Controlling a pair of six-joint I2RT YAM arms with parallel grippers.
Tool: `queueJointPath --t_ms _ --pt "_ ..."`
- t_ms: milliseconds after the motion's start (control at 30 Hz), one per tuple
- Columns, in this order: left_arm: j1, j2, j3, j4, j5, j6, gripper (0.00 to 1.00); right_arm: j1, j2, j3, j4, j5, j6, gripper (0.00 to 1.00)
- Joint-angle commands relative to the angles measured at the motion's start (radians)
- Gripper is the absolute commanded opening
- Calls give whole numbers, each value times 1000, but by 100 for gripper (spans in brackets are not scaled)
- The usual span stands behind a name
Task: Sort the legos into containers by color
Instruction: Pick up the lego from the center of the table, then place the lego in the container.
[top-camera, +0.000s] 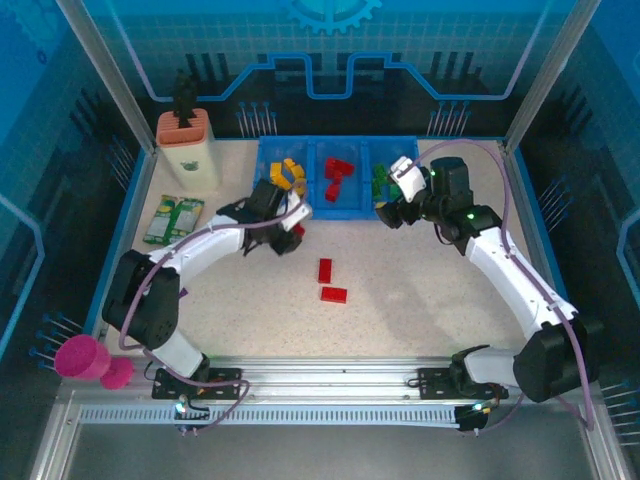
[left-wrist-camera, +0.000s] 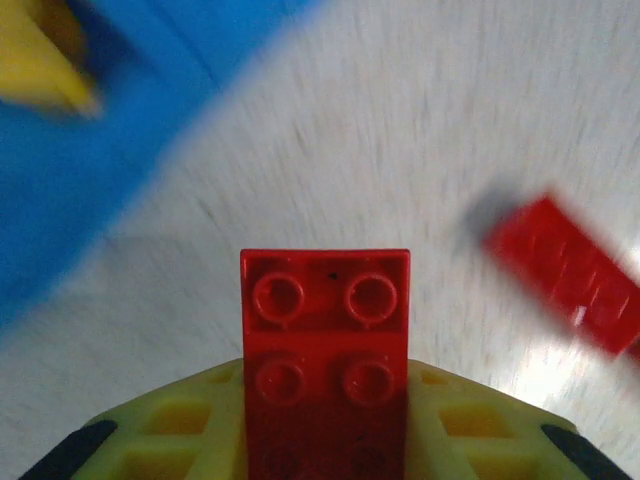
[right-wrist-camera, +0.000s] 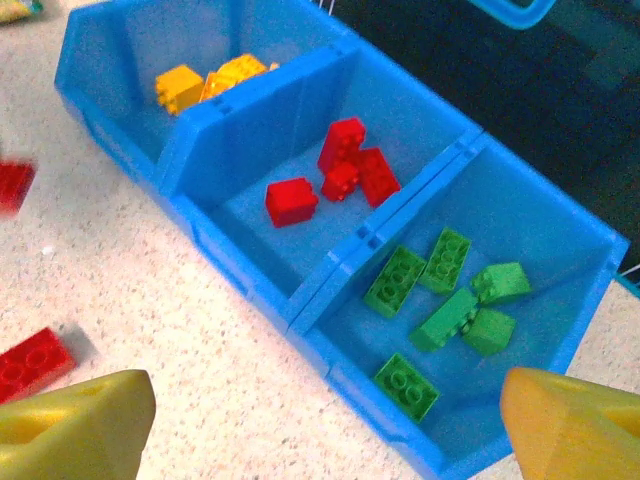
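Left end effector (top-camera: 291, 234) closed; right one (right-wrist-camera: 325, 420) open

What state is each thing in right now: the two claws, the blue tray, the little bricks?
Left gripper: shut on a red studded plastic brick.
Right gripper: open, empty.
Blue three-part plastic tray: holds yellow bricks, red bricks, green bricks, one colour per compartment.
Two other red bricks: loose on the speckled table.

Light is bright and even; beyond the left fingers (left-wrist-camera: 170, 425) everything smears with motion blur, only the red brick (left-wrist-camera: 325, 340) sharp.
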Motion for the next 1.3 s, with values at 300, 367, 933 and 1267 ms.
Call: queueJointPath --t_ms 300,367,933,1267 --pt "-58 379 624 82 -80 -135 24 97 -126 -205 -74 -21 -49 93" --pt "-64 486 732 52 -122 -137 24 127 -138 -244 -69 -24 -64 93" --pt "-87 835 1082 -88 -229 -135 23 321 -140 -343 -126 33 -21 94" --pt "-113 881 1079 -133 -176 -178 27 327 -47 -360 -34 -11 -40 93"
